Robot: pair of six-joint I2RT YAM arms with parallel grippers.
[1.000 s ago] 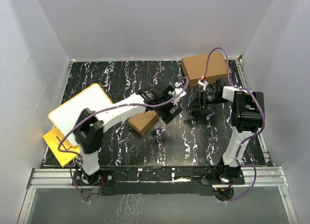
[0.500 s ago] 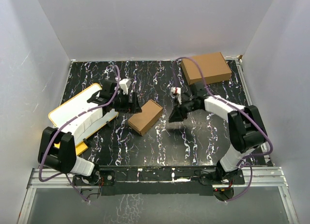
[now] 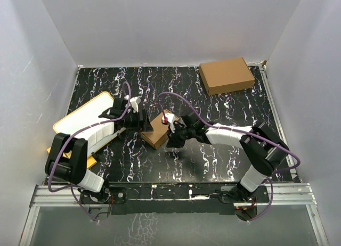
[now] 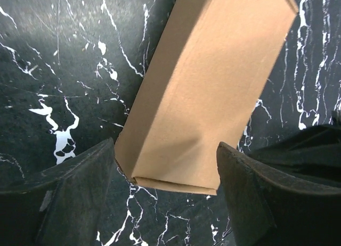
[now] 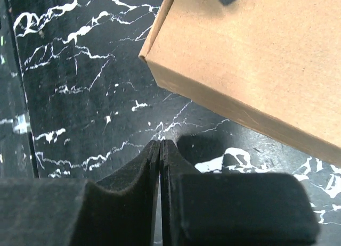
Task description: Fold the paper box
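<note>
**Two grippers close in on folded paper box at mid-table**

The paper box (image 3: 159, 133), closed into a small oblong, lies near the middle of the black marbled table (image 3: 224, 161). Its long axis runs on a diagonal from near-left to far-right. The left gripper (image 4: 165, 150) stands with jaws apart astride one short end of the box, a finger (image 4: 80, 193) just beside each long side. Whether either pad touches the cardboard cannot be told. The right gripper (image 5: 160, 150), jaws pressed together on nothing, hangs low on the box's near-right side, just clear of its lower edge. Bare tabletop lies open on the near side and to the right of the box. A larger brown box (image 3: 226, 74) fills the far right corner. A white board with a yellow rim (image 3: 85, 115) lies along the left edge, partly beneath the left arm. From above, both wrists cover part of the box. A dark shape cut off at the top of the right wrist view cannot be made out.
</note>
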